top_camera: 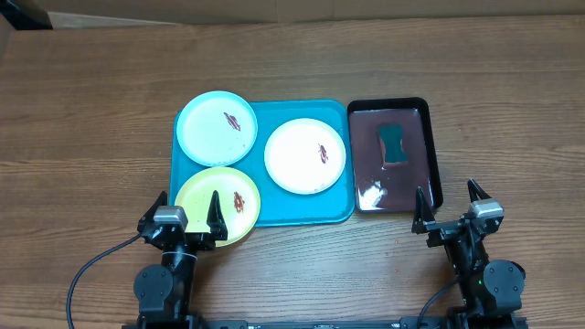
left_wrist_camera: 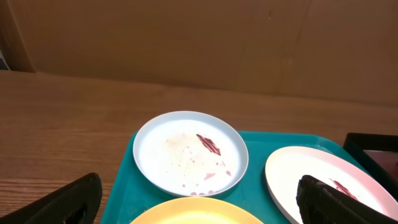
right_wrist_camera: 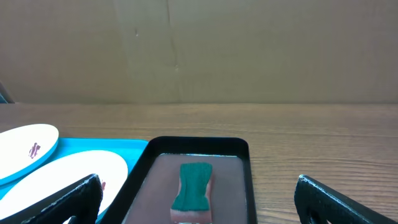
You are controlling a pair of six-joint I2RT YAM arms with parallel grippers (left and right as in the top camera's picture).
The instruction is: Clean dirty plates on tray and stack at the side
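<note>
- Starting out: both jaws gape released, empty.
- All plates point(top_camera: 297, 160) lie smeared on the tray point(top_camera: 274, 208).
- Next, I judge, right jaws fetch the sponge point(top_camera: 394, 144), frame right.

We see a wooden table point(top_camera: 91, 110) carrying a narrow black tray point(top_camera: 388, 102) on its right half, with a shiny dark bottom (it glints near the front edge). A green sponge point(top_camera: 394, 146) lies in it, toward the far end. Brown cardboard point(right_wrist_camera: 249, 50) stands behind the table.
</note>
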